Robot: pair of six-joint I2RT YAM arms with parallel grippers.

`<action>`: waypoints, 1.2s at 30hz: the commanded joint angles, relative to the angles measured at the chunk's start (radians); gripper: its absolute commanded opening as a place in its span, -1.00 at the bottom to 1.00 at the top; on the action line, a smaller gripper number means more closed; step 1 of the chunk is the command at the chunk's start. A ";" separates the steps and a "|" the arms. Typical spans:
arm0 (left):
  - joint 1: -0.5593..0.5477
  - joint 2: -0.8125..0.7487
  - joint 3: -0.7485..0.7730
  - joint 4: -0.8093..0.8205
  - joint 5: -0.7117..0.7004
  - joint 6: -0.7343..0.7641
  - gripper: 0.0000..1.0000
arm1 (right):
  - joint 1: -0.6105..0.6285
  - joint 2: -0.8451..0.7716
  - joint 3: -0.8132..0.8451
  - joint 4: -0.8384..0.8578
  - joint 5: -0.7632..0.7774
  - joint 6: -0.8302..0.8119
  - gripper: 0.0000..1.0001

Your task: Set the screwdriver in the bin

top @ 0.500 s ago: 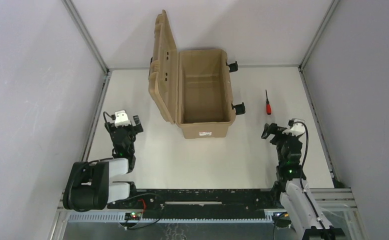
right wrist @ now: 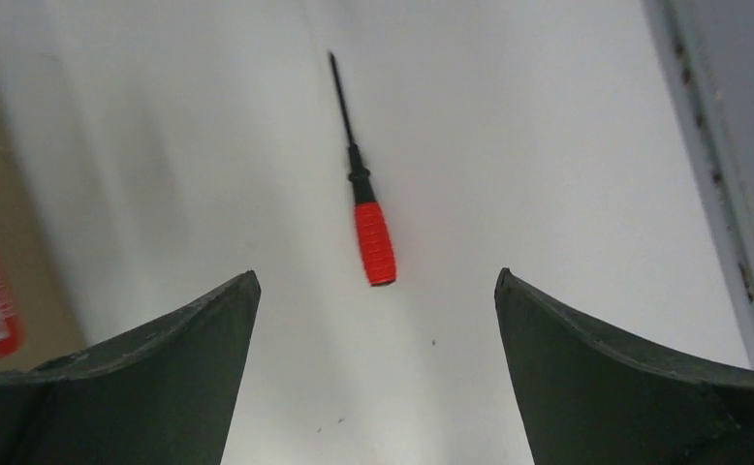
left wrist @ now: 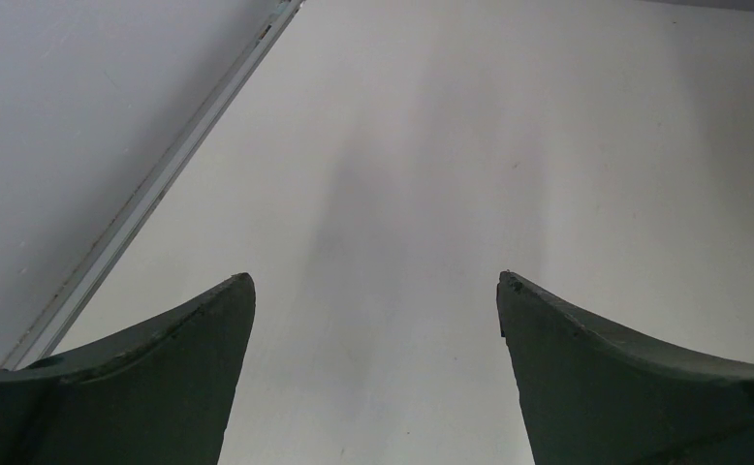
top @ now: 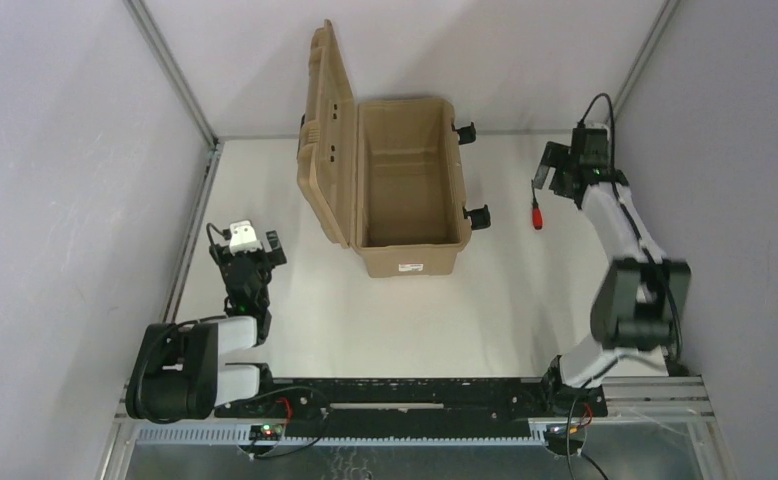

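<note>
The right gripper is hanging wide open over the screwdriver, which is lying near the desk's right edge, beside the open bin. The left gripper is gaping too.

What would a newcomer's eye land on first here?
First, the big tan bin at the far middle of the table, with its lid swung open to the left and nothing visible inside. Next, the red-handled screwdriver lying to its right, with the right gripper hovering open just above it.
</note>
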 commanded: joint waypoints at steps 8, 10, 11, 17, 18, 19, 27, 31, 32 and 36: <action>0.007 -0.003 0.044 0.050 0.014 -0.001 1.00 | -0.026 0.570 0.408 -0.383 -0.023 -0.088 0.94; 0.007 -0.002 0.044 0.051 0.014 -0.001 1.00 | -0.026 0.609 0.413 -0.374 -0.012 -0.093 0.93; 0.007 -0.003 0.044 0.051 0.014 -0.001 1.00 | -0.026 0.624 0.409 -0.367 -0.013 -0.098 0.88; 0.007 -0.002 0.044 0.051 0.014 -0.001 1.00 | -0.025 0.659 0.393 -0.360 -0.044 -0.116 -0.22; 0.007 -0.002 0.044 0.051 0.014 -0.001 1.00 | -0.025 0.655 0.388 -0.354 -0.049 -0.121 -0.45; 0.007 -0.002 0.044 0.051 0.014 -0.001 1.00 | -0.025 0.648 0.384 -0.349 -0.055 -0.126 -0.65; 0.007 -0.002 0.044 0.050 0.014 -0.001 1.00 | -0.025 0.501 0.415 -0.415 -0.048 -0.120 -1.00; 0.007 -0.003 0.044 0.051 0.014 -0.001 1.00 | -0.027 0.439 0.461 -0.511 -0.044 -0.098 -1.00; 0.007 -0.003 0.044 0.051 0.014 -0.001 1.00 | -0.027 0.421 0.472 -0.533 -0.036 -0.090 -1.00; 0.007 -0.003 0.045 0.050 0.014 -0.001 1.00 | -0.026 0.360 0.519 -0.594 -0.070 -0.071 -1.00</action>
